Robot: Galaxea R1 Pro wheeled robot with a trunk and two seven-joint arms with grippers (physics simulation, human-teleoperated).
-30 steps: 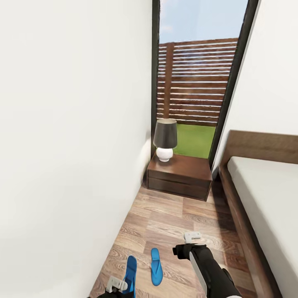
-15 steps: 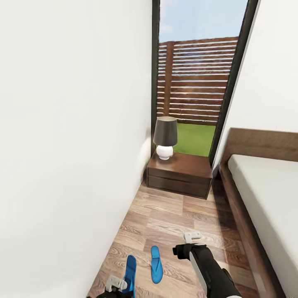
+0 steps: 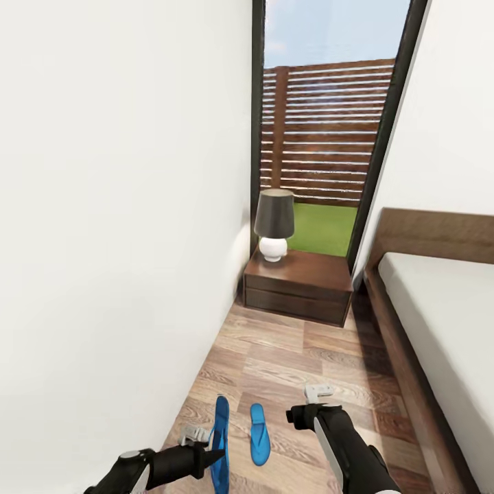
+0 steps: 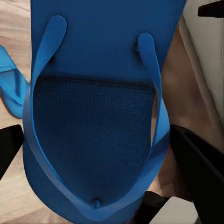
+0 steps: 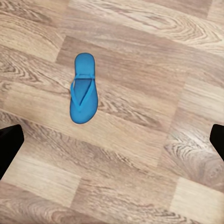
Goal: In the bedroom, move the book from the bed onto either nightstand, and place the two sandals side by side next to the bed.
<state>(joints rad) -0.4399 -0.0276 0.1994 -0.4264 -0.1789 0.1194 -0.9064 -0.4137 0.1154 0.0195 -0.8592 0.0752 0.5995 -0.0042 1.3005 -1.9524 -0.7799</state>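
The left gripper is low at the near edge of the head view, clamped on one blue sandal, which it holds on edge above the wood floor. The left wrist view has that sandal close up between the two dark fingers, its straps and textured sole facing the camera. The second sandal lies flat on the floor just beside the held one, on the bed's side of it; in the right wrist view it lies alone on the planks. The right gripper hovers over the floor near that flat sandal, apart from it; its fingers sit at opposite edges of the right wrist view with nothing between them, so it is spread wide and empty. The bed, with its dark frame and white mattress, runs along the right of the head view. The nightstand stands at the far end of the aisle between the white wall and the bed, below the window, with a lamp on top.
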